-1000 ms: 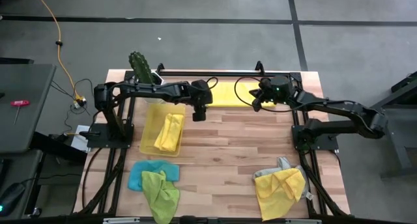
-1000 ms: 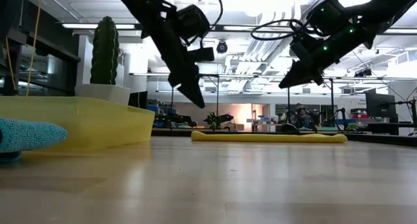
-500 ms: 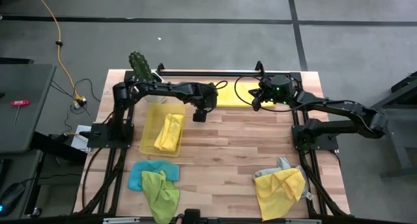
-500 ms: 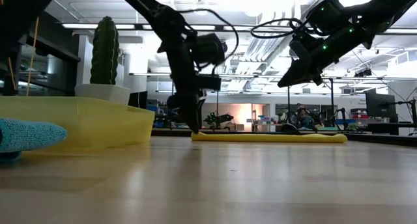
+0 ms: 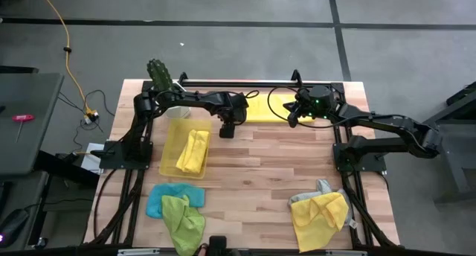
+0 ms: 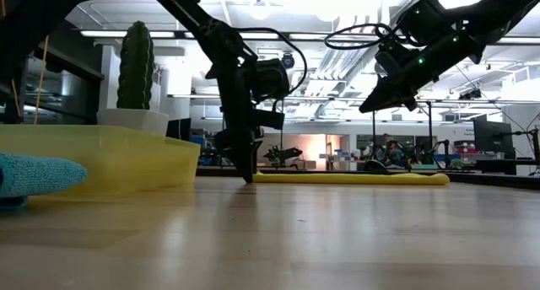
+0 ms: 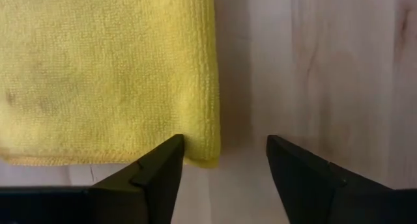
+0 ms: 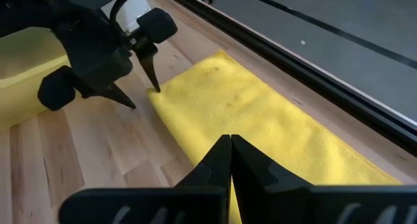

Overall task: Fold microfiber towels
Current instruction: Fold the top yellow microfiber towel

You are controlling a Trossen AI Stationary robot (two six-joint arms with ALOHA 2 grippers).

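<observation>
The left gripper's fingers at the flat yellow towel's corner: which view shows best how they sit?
The left wrist view: the left gripper is open, fingers straddling the corner of the flat yellow towel. The right wrist view shows both fingertips at that corner from farther off; the low view shows them low at the towel's end; the high view only places them.

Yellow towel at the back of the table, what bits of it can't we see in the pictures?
- Yellow towel, high view: its ends are covered by the left gripper and the right gripper.
- Low view: only its thin edge shows, seen level, so the folds cannot be counted.
- Left wrist view: the picture's edge cuts it off; only one corner shows.
</observation>
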